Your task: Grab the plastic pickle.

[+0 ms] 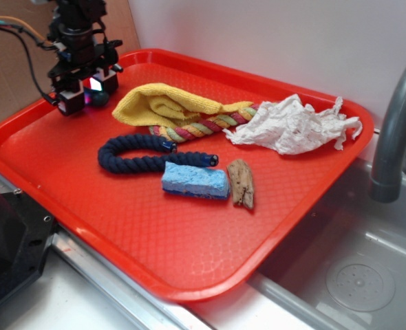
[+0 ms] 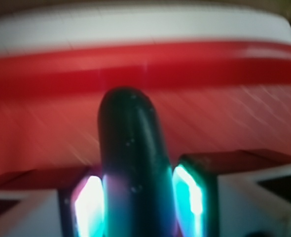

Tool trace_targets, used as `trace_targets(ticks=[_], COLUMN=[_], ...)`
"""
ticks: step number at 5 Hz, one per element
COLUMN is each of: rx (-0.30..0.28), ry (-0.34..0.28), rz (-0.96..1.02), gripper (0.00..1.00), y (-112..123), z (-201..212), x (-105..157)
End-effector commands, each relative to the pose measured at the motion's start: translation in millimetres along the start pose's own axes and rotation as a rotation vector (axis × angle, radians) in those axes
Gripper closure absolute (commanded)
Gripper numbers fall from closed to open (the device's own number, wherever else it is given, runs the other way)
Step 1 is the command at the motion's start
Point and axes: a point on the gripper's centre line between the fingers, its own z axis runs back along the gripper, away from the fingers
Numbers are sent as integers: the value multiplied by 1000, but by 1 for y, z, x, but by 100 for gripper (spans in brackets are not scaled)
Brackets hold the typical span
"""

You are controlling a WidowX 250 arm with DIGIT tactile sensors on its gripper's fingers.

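Note:
The plastic pickle (image 2: pixel 130 148), dark teal-green and smooth, stands between the two lit pads of my gripper (image 2: pixel 138 205); both pads press against its sides. In the exterior view my gripper (image 1: pixel 87 93) is at the far left corner of the red tray (image 1: pixel 189 247), low over the floor of the tray. A bit of the plastic pickle (image 1: pixel 98 98) shows between the fingers. Its lower end is hidden by the pads, so I cannot tell whether it rests on the tray.
On the tray lie a yellow cloth (image 1: pixel 162 104), a multicoloured rope (image 1: pixel 206 126), a navy rope (image 1: pixel 137 155), a blue sponge (image 1: pixel 195 181), a brown wood piece (image 1: pixel 242 183) and crumpled paper (image 1: pixel 289 125). The raised tray rim (image 2: pixel 145 69) is just ahead. A faucet (image 1: pixel 396 130) and a sink stand to the right.

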Motion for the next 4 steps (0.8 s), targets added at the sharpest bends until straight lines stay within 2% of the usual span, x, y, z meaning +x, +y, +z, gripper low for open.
trace_targets(ticks=[1, 2, 3, 4], rx=[-91, -128, -155, -289], ry=[71, 106, 51, 51], rz=[-480, -729, -976, -1214], gripper=[100, 100, 100, 100], y=[44, 49, 51, 59], z=[109, 154, 174, 192], x=[7, -18, -46, -68])
